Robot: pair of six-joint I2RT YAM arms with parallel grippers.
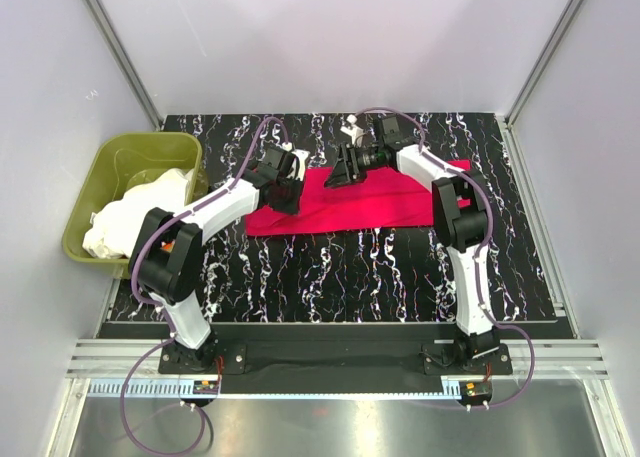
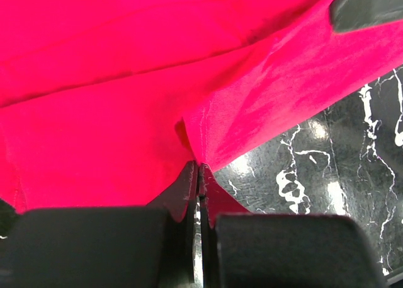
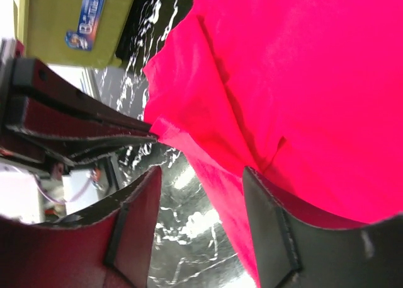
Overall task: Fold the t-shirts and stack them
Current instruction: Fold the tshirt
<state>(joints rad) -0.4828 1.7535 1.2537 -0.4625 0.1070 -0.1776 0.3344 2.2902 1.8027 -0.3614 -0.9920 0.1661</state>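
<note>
I see the red shirt (image 1: 350, 202) flat at centre frame, its fold unfinished. My left gripper (image 2: 199, 168) is clenched on its edge, and the right gripper (image 3: 201, 171) is released beside it. White shirts (image 1: 140, 212) sit in the tub (image 1: 140, 142), left. 0 stacked.

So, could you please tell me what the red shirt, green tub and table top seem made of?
The red shirt looks like soft matte cloth: folds, stitched hem. The green tub is probably moulded plastic: smooth rigid walls, rounded rim. The table top is glossy black with white veins like marble; stone or print, unclear.
</note>
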